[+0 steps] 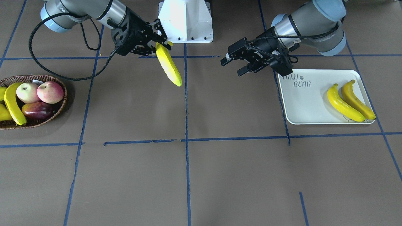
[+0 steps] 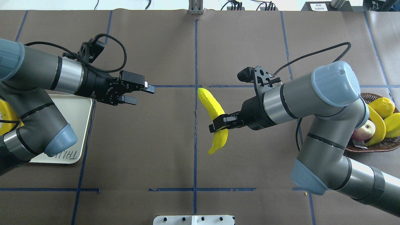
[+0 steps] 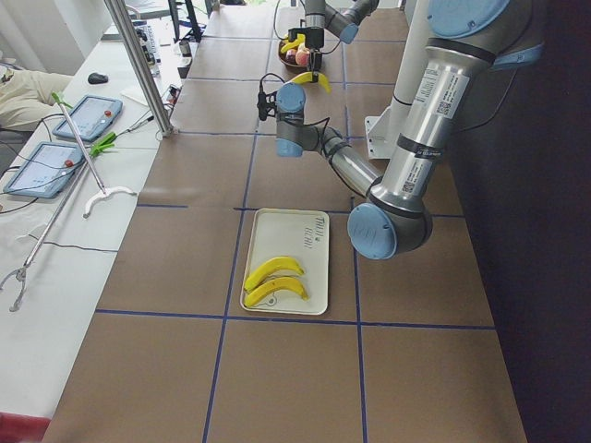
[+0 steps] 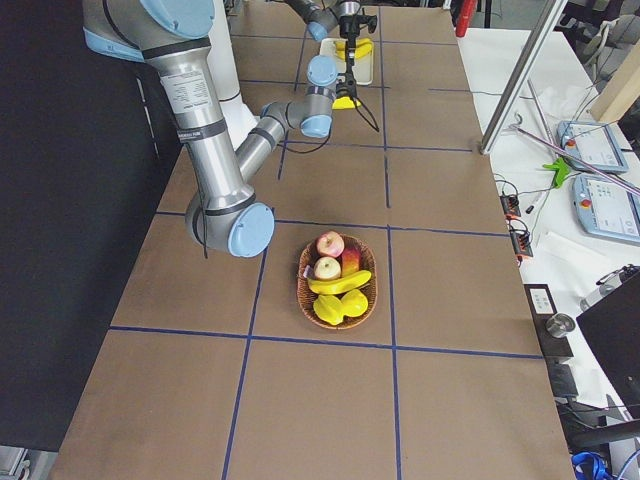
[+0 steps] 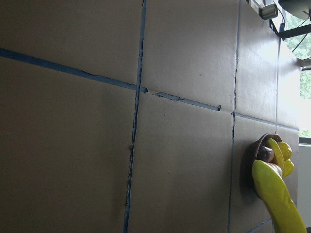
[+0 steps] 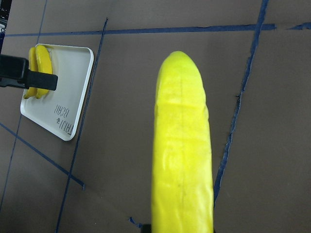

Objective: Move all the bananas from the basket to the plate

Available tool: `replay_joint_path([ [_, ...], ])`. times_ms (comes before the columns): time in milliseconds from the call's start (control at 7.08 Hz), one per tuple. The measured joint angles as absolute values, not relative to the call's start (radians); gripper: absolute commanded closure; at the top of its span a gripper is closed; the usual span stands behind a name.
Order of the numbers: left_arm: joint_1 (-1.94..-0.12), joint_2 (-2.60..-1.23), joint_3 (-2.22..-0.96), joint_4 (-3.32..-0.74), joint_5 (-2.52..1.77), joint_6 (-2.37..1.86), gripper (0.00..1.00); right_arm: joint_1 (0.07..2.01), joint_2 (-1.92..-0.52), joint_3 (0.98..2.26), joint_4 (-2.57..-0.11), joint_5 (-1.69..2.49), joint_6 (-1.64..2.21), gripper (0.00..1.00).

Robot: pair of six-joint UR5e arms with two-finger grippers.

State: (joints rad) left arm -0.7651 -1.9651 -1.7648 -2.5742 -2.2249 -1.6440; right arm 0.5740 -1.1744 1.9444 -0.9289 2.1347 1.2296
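Yellow banana point(image 2: 212, 107) held by right gripper point(image 2: 219, 124), apparently aloft.

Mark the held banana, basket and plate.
held banana point(image 2: 213, 107): overhead exterior, upper half of its body.
basket point(image 1: 65, 99): exterior front-facing, right rim.
plate point(image 1: 301, 103): exterior front-facing, bare middle.

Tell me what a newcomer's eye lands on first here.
A yellow banana hangs mid-air over the middle of the table, clamped in the right gripper. The left gripper, open and empty, points toward it. Two bananas already lie on the plate; the basket sits at the opposite end.
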Motion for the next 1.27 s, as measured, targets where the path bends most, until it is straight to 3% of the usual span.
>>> replay_joint_path([
  [1272, -0.640, -2.085, -1.784, -2.389, -2.013, -1.926, 0.01, 0.450, -1.107, 1.932, -0.928, 1.873, 1.315, 0.98],
])
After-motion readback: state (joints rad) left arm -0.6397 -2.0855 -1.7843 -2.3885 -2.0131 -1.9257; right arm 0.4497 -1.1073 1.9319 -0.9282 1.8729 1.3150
